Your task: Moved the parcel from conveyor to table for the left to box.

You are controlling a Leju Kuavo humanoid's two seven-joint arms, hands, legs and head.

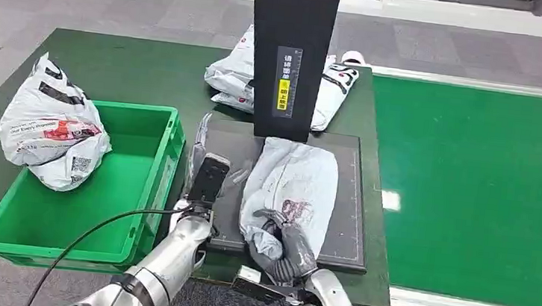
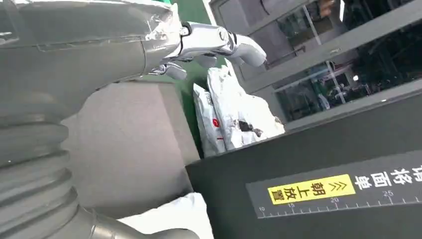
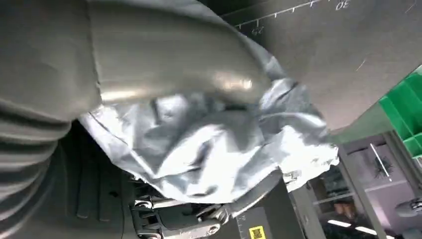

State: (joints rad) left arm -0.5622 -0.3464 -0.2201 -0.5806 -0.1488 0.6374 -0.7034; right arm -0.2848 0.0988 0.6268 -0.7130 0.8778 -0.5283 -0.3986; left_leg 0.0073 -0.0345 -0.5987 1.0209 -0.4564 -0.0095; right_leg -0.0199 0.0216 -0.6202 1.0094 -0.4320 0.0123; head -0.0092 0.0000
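gripping the parcel (image 1: 291, 189) on the scanner pad (image 1: 349, 205), right hand (image 1: 285, 248); left wrist view shows left hand (image 2: 219, 42) spread, empty.

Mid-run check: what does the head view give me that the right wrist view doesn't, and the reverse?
Head view alone: the conveyor, the parcel in the green bin, the parcels behind the scanner post, and the left hand beside the pad. Right wrist view alone: the parcel's crumpled underside close up. Both: the right hand holding the grey parcel on the dark pad, and the green bin.
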